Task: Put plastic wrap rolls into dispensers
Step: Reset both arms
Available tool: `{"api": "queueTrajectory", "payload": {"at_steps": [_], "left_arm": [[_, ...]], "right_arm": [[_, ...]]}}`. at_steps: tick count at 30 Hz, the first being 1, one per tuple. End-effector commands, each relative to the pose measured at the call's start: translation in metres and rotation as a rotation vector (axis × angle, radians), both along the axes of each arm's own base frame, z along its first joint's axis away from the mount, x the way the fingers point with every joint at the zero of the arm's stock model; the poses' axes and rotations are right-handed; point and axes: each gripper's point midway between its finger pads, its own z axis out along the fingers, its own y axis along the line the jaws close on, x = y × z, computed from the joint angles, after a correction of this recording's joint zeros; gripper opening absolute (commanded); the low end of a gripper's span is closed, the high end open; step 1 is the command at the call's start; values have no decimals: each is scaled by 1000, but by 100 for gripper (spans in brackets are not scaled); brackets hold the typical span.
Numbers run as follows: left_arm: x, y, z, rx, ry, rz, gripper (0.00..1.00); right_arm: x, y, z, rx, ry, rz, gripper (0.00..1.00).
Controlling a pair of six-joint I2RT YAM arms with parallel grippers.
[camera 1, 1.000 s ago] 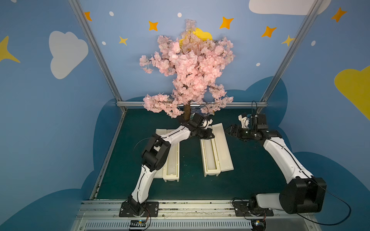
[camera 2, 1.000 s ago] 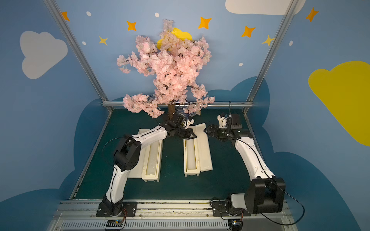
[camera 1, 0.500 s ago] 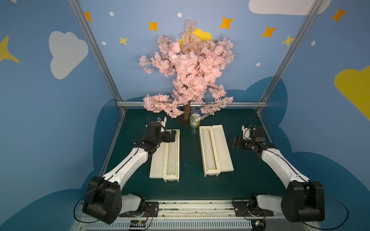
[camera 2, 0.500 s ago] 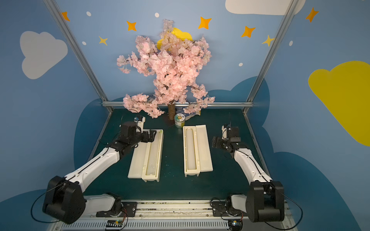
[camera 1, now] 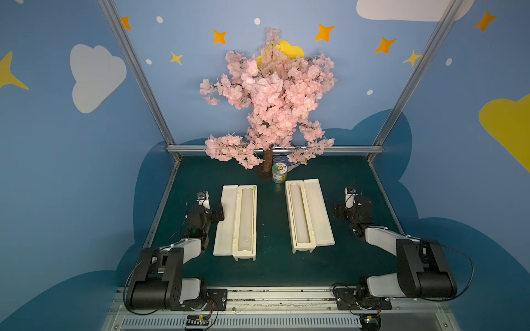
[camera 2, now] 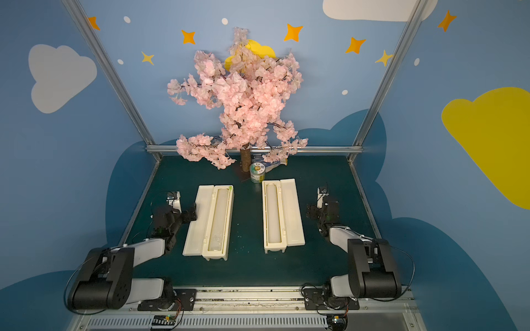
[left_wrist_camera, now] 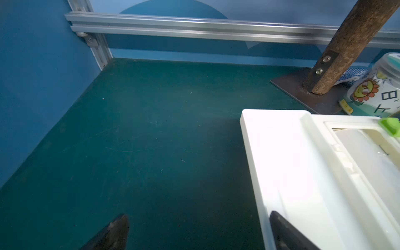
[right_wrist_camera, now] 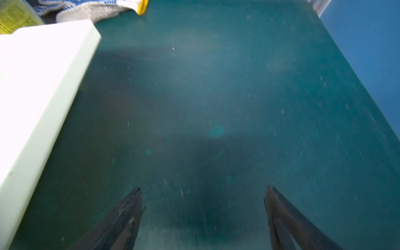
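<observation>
**Writing.**
- The can [camera 1: 278, 172] has a white and green label with a cartoon sunflower [left_wrist_camera: 365, 89] and black characters. The frame edge cuts the characters off, so they cannot be read in full.
- In the right wrist view, a yellow panel of small print [right_wrist_camera: 15, 19] is too blurred to read.

**Task items.**
- The left dispenser [camera 1: 227, 220] is a long cream-white box lying lengthwise on the tabletop [camera 1: 272, 272]. Its lid is folded flat on the outer side, and a small green tab [left_wrist_camera: 389, 126] sits at its far corner.
- The left roll [camera 1: 247, 217], of translucent white film, lies in that dispenser's trough and fills it almost end to end.
- The right dispenser [camera 1: 317, 212] is the same kind of box, with its lid also open to the outer side.
- The right roll [camera 1: 298, 213] lies in its trough.
- The two dispensers are roughly parallel and well apart, with bare tabletop between them.

**Tools.**
- The left tool [left_wrist_camera: 198, 214] has its fingers wide apart and holds nothing. It sits low beside the left dispenser's lid, with one finger [left_wrist_camera: 281, 229] over the lid's edge.
- The right tool [right_wrist_camera: 203, 188] also has its fingers apart and holds nothing. It is over bare tabletop, near the right dispenser's outer side but not touching it.

**Surroundings.**
- A tree [camera 1: 269, 94] with pink blossom stands at the back centre, its brown trunk [left_wrist_camera: 346, 47] bolted to a dark plate.
- The can stands just beside the trunk and the far end of the right dispenser.
- A blue-and-white patterned cloth [right_wrist_camera: 86, 8] with a yellow edge lies behind the can.
</observation>
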Motion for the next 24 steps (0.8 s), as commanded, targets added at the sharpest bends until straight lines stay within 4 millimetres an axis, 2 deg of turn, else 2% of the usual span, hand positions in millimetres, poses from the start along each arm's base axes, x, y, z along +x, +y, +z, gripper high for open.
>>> {"api": "queueTrajectory", "payload": {"at_steps": [1,2,4,6,9,24], "left_arm": [[20,-23,9,-23,-128,-164,100],[19,-22,6,-27,-99,-161,100],[25,-8,2,-18,2,-72,100],[25,-10,5,3,-76,-70,100],[25,-12,1,29,-6,-58,100],[26,-12,1,28,-7,-57,100]], "right_arm": [[11,4,13,-16,-115,29,89],[10,4,11,-17,-90,30,88],[12,4,11,-13,-83,39,88],[11,4,11,-11,-77,40,88],[12,4,11,-12,-74,40,88],[12,2,10,2,-67,35,88]]}}
